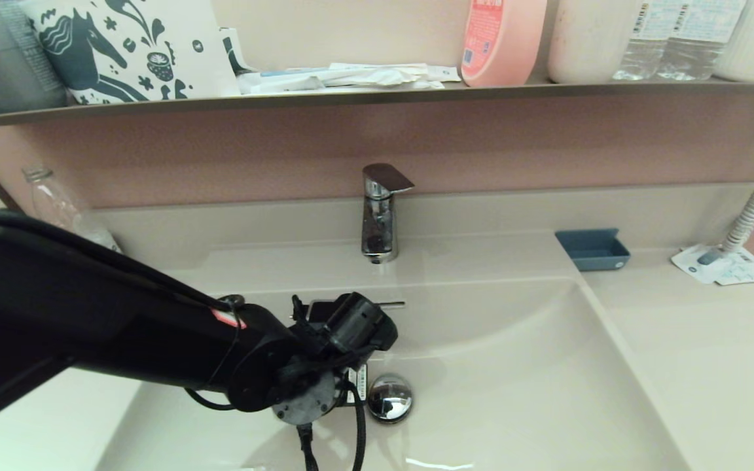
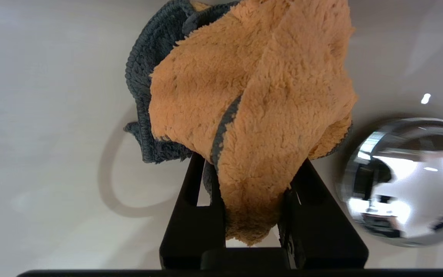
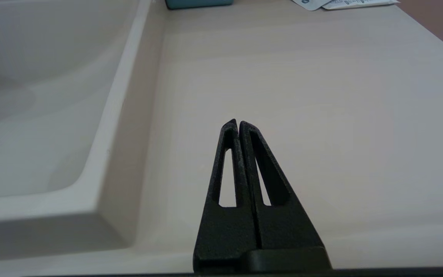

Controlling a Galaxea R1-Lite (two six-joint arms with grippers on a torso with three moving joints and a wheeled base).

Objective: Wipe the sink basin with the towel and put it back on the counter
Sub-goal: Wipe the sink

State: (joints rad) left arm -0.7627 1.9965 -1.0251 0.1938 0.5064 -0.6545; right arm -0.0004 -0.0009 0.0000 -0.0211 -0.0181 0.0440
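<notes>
The left end effector (image 2: 250, 181) is seen at the lower left of the head view, reached down into the large glossy off-white sink basin (image 1: 547, 366). Its fingers are clamped on the fluffy orange terry towel (image 2: 260, 107) (dark grey on its reverse and edging), which is bunched against the basin floor just beside the round chrome drain plug (image 1: 389, 397). The chrome single-lever faucet (image 1: 379, 212) stands at upper centre. A small blue rectangular tray (image 1: 592, 248) is set further right on the smooth off-white table (image 1: 711, 353). The right end effector (image 3: 238, 124) is held over that table, fingers pressed together and empty.
</notes>
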